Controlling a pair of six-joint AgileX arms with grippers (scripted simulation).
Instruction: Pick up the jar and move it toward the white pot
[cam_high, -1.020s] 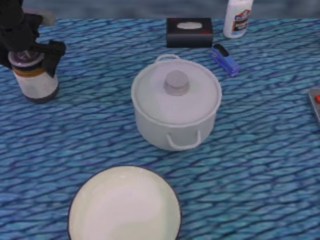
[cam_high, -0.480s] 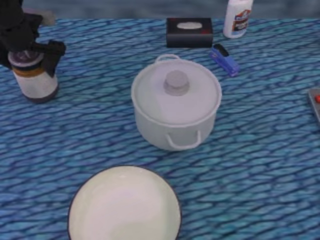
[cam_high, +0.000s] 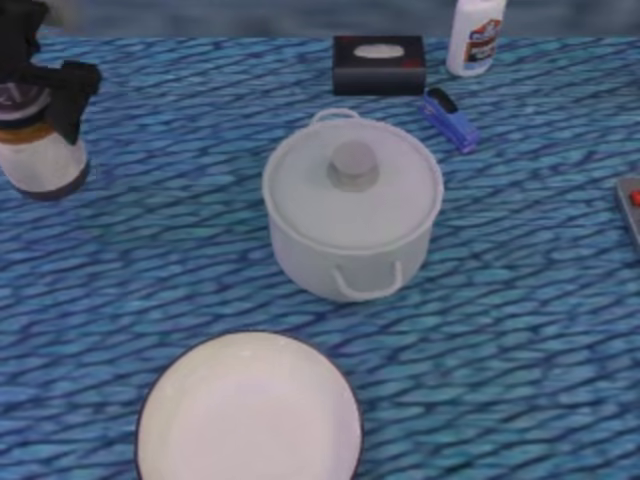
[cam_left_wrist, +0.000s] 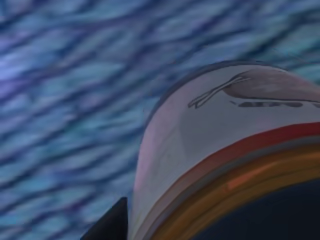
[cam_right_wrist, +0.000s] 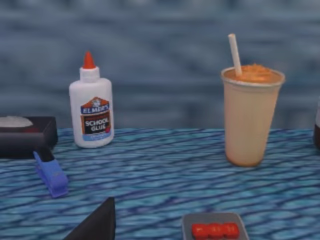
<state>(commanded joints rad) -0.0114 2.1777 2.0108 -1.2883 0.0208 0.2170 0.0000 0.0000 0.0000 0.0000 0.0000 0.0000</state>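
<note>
The small cylindrical jar (cam_high: 35, 140) with a white label, amber band and dark lid is sitting at the table's far left edge, well apart from the large white lidded pot (cam_high: 352, 205) at centre. The left gripper (cam_high: 35, 85) is clenching it around the lid. The right gripper's own state cannot be told.

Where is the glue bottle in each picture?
Top view: the glue bottle stands at the far edge, right of the black tissue box.
Left wrist view: not in it; only the jar shows.
Right wrist view: glue bottle at the left.
Shared landmark: the blue stapler beside it.
</note>
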